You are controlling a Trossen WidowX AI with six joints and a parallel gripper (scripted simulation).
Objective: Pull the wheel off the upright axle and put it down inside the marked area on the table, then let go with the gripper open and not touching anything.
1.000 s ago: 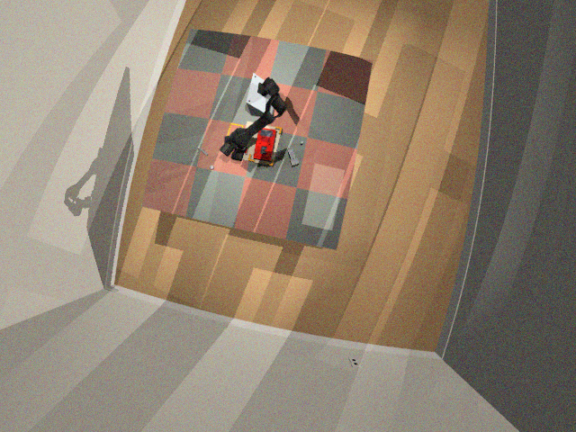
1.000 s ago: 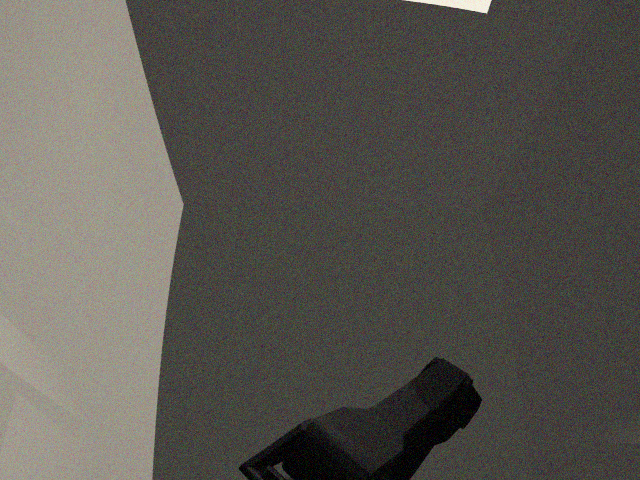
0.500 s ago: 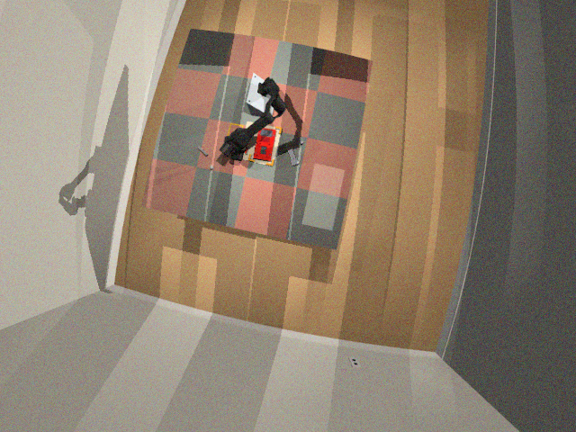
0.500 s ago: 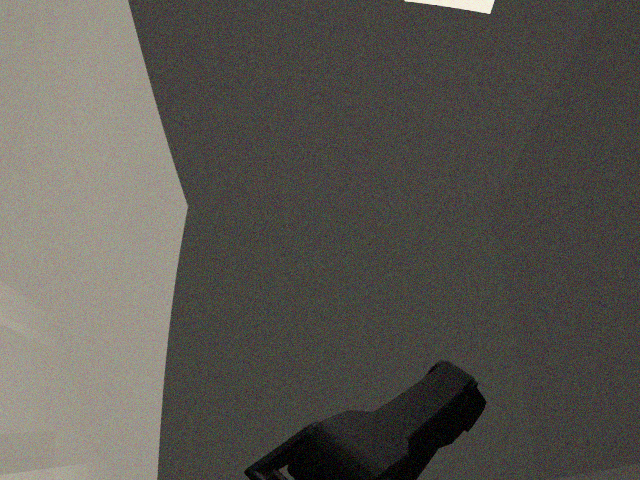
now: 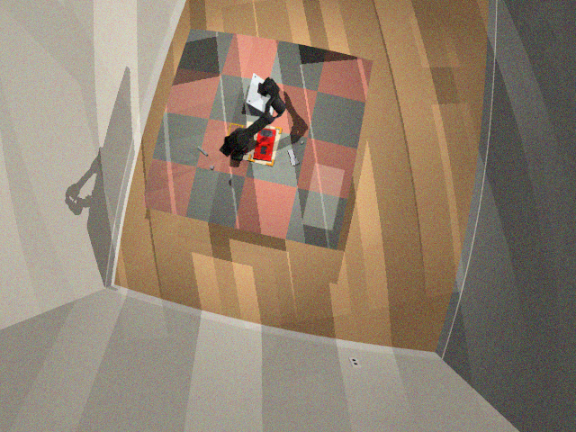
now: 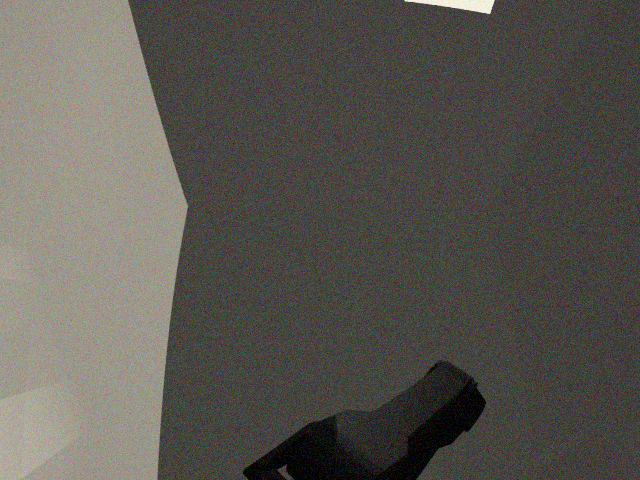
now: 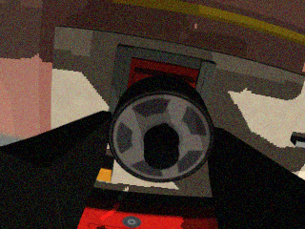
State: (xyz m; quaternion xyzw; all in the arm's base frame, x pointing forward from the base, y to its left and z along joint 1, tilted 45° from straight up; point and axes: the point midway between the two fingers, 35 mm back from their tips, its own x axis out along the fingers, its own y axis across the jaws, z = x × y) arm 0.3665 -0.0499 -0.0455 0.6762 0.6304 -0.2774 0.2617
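Observation:
The wheel (image 7: 177, 110), dark-rimmed with grey spokes and a dark hub opening, sits between the two black fingers in the wrist view. My gripper (image 7: 160, 130) is shut on it, with a finger against each side. The wheel is in front of a grey and red block; the axle is hardly distinguishable in the dark hub, and I cannot tell how far the wheel is along it. In the top view the arm hides the wheel. A pale rectangle (image 5: 328, 178), perhaps the marked area, lies at the lower right of the checkered table.
A red panel (image 5: 264, 149) (image 7: 157, 219) lies on a cream board with orange corners beside the gripper. A grey bar (image 5: 292, 157) lies right of the board. A thin rod (image 5: 202, 150) and small bits lie left of the gripper. The arm's white base plate (image 5: 254, 93) is behind.

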